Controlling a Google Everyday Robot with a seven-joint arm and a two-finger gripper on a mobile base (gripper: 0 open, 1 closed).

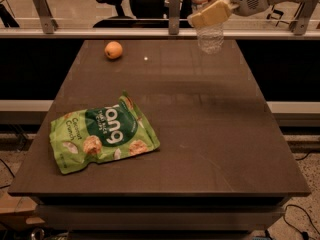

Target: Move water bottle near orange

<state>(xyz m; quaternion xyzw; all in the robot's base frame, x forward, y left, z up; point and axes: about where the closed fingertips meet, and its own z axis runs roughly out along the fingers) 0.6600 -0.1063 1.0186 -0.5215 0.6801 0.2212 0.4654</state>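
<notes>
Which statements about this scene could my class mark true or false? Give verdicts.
1. The end effector grips the water bottle in the air over the table's far right side. True.
2. The orange rests on the green snack bag. False: it lies apart, at the far left.
3. The snack bag lies at the near left. True.
4. The water bottle stands beside the orange. False: it is held up, well to the orange's right.

A dark brown rectangular bench (210, 144) fills the middle of the frame. A pale metal rail (75, 32) with grey upright brackets (41, 3) runs along the top. Behind it, at upper centre, a black office chair (113, 1) stands on light flooring. Black cables (300, 223) lie on speckled floor at lower right. The gripper (209, 13) holds the water bottle (210, 38) at upper right.
</notes>
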